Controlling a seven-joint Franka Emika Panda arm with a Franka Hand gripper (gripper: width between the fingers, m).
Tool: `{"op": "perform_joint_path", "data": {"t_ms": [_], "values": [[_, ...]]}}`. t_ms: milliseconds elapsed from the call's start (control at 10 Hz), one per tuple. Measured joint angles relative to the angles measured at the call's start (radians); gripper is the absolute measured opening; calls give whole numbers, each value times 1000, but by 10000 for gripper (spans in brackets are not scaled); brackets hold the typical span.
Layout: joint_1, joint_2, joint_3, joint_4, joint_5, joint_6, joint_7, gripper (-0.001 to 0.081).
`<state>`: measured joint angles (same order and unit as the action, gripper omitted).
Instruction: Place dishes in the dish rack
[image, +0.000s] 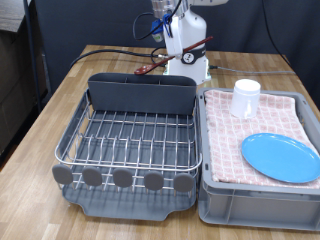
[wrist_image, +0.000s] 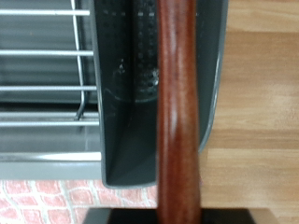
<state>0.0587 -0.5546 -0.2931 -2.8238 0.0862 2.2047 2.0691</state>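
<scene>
A reddish-brown wooden spoon (wrist_image: 177, 112) fills the middle of the wrist view, its handle running out from between the dark fingers of my gripper (wrist_image: 177, 217), which is shut on it. The spoon hangs over one end of the dark-grey caddy (wrist_image: 131, 84) of the dish rack (image: 130, 135). In the exterior view my gripper (image: 172, 58) is above and behind the caddy (image: 140, 92), with the spoon (image: 150, 68) showing as a red streak. The light-blue plate (image: 280, 157) and the white cup (image: 246, 98) rest on the pink checked cloth.
A grey crate (image: 215, 200) lined with pink checked cloth stands at the rack's right in the exterior view. Round grey discs (image: 122, 178) line the rack's near edge. Cables trail behind the arm on the wooden table (image: 60, 90).
</scene>
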Motion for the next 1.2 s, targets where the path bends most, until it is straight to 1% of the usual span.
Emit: {"op": "perform_joint_path", "data": {"t_ms": [300,600,900,1200], "values": [[12,1,-40,0,39,-5,-70,92],[12,7,-59,0,48,-14,-84,92],[12,22,-88,0,55,-13,-111,92],[13,50,-118,-2,70,17,-157,92]]}}
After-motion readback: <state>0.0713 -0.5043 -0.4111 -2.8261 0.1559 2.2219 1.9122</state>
